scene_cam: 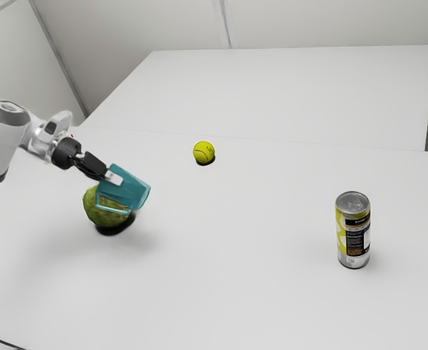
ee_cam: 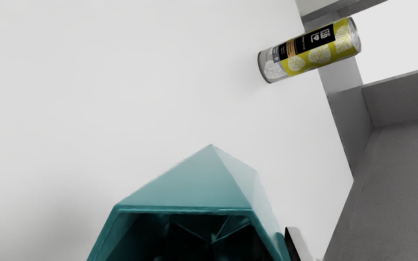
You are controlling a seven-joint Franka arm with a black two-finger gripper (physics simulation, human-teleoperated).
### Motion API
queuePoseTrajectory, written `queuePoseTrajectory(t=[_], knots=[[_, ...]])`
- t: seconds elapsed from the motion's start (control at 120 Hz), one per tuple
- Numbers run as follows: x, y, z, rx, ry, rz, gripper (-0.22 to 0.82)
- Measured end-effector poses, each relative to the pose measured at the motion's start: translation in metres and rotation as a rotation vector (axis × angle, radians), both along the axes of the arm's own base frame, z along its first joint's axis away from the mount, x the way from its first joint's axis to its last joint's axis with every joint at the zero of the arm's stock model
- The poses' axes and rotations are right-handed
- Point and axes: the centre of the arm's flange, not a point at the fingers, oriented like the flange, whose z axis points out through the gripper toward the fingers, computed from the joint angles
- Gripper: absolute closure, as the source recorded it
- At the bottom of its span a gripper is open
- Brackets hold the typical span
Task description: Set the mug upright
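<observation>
In the exterior view my gripper is at the left, shut on the teal mug. The mug hangs tilted above the table, its handle on the low side, overlapping a green fruit. From the wrist view, the faceted teal mug has its dark open end facing the hand. One fingertip of my gripper lies along its side; the opposite finger is hidden by the mug.
A lumpy green fruit sits on the white table, just behind the mug. A tennis ball lies farther back. The yellow and silver can stands upright toward the exterior view's right, and the can is beyond the mug in the wrist view.
</observation>
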Motion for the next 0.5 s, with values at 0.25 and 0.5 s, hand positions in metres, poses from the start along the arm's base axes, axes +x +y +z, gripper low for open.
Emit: queuePoseTrajectory(t=[0.25,0.5], knots=[[0.121,-0.124,0.06,0.502,-0.102,-0.204,0.77],[0.161,-0.167,0.004,0.778,-0.086,-0.084,0.77]])
